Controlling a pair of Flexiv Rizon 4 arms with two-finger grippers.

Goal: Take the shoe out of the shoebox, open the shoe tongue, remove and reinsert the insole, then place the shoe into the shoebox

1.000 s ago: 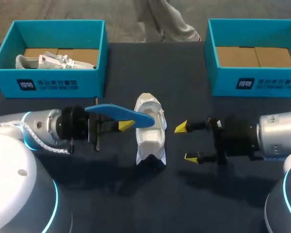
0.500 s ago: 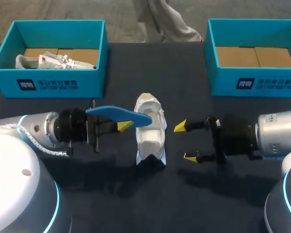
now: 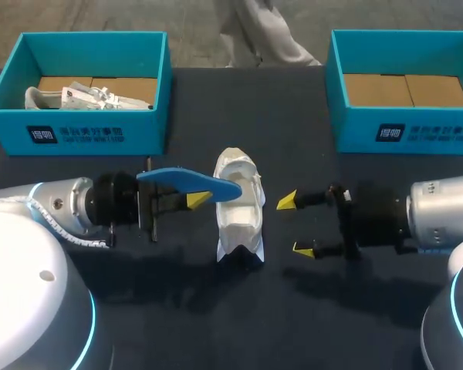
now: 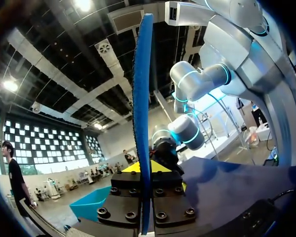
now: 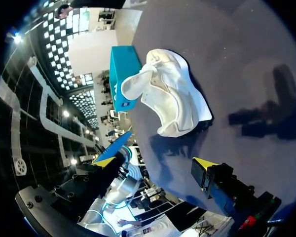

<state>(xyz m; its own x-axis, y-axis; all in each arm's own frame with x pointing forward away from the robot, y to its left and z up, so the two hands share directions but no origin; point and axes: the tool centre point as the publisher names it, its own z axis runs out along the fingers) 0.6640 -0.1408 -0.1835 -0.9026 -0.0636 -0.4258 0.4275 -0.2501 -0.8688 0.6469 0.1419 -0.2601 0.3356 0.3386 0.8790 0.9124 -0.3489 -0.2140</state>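
Note:
A white shoe (image 3: pixel 239 206) stands on the dark table at its middle, toe toward the far edge; in the right wrist view the shoe (image 5: pixel 173 101) lies ahead of the fingers with its tongue folded open. My left gripper (image 3: pixel 196 200) is just left of the shoe and shut on a blue insole (image 3: pixel 189 182), whose free end hangs over the shoe's opening. In the left wrist view the insole (image 4: pixel 142 113) stands edge-on, clamped between the fingers. My right gripper (image 3: pixel 295 225) sits open to the right of the shoe, holding nothing.
A teal shoebox (image 3: pixel 100 135) at the back left holds another white shoe (image 3: pixel 89 97). A second teal shoebox (image 3: pixel 405 132) at the back right shows only its cardboard floor. In the right wrist view the left box (image 5: pixel 123 74) stands beyond the shoe.
My left arm has stayed nearly still with the insole. The shoe and the right arm have stayed put.

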